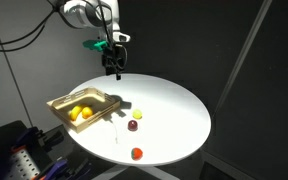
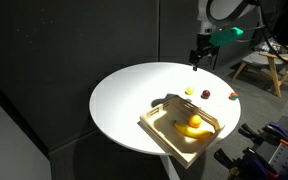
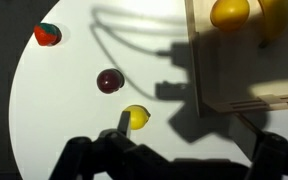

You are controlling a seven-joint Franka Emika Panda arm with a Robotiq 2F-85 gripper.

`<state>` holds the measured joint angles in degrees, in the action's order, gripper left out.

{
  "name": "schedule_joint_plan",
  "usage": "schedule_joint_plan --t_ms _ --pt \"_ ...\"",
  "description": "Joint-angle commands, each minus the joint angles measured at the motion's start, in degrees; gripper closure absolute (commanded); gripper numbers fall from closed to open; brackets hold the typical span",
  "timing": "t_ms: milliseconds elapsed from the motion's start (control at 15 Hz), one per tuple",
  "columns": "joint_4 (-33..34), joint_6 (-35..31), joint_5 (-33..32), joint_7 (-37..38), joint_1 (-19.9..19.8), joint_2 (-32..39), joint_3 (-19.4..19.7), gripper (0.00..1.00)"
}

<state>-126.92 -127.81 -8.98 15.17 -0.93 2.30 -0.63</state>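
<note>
Wrist view: wooden tray holds yellow fruit; jaws spread wide, empty, above table.

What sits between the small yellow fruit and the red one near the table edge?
A dark maroon fruit, roughly in line between the yellow fruit and the red fruit; the wrist view shows it best.

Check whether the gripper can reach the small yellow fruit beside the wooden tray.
Probably yes: the gripper hangs open above the table, and the yellow fruit lies on a bare patch, clear of the wooden tray and the dark red fruit.
</note>
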Motion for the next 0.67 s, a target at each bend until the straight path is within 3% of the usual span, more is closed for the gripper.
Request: schedule_joint_plan --t_ms 0,600 --pt "1.29 -0.41 2.01 -2.59 -0.18 1.96 1.05 0.0" --pt "0.01 -1.06 0.81 -1.12 0.4 2.45 1.59 0.0"
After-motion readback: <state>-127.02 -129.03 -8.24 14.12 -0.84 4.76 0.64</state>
